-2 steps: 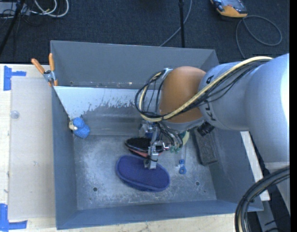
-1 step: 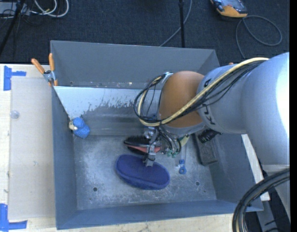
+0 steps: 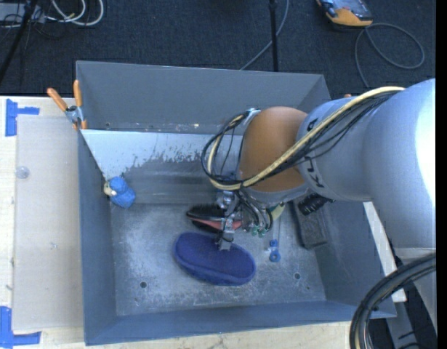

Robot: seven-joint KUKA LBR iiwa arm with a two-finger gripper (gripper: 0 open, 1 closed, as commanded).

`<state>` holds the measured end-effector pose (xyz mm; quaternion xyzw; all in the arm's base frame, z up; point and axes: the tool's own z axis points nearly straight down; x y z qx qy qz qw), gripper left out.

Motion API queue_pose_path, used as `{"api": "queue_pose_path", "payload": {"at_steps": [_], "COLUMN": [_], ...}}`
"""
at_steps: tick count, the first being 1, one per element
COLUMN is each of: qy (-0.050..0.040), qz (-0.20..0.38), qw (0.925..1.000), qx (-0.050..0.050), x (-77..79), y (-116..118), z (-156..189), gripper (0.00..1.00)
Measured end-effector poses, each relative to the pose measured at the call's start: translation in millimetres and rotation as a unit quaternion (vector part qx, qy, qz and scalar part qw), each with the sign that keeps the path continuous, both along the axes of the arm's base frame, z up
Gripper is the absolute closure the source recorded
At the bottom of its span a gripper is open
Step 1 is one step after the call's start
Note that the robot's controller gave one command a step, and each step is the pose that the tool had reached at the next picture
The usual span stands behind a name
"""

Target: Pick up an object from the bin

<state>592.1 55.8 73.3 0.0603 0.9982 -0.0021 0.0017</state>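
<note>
Gripper (image 3: 224, 242) over dark-blue oval pad (image 3: 207, 262)

Dark blue oval pad (image 3: 212, 262), flat on bin (image 3: 136, 267) floor

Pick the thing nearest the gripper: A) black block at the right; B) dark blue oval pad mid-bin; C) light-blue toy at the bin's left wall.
B: the gripper stands right at the upper edge of the pad.
</note>
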Motion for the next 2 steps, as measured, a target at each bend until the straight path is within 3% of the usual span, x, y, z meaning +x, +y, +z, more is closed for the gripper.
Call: {"api": "queue_pose_path", "payload": {"at_steps": [2], "qy": [0.0003], "qz": [-0.001], "qw": [1.0], "qx": [0.0], "x": [-0.5], "y": [-0.2], "z": [6.3], "gripper": [1.0]}}
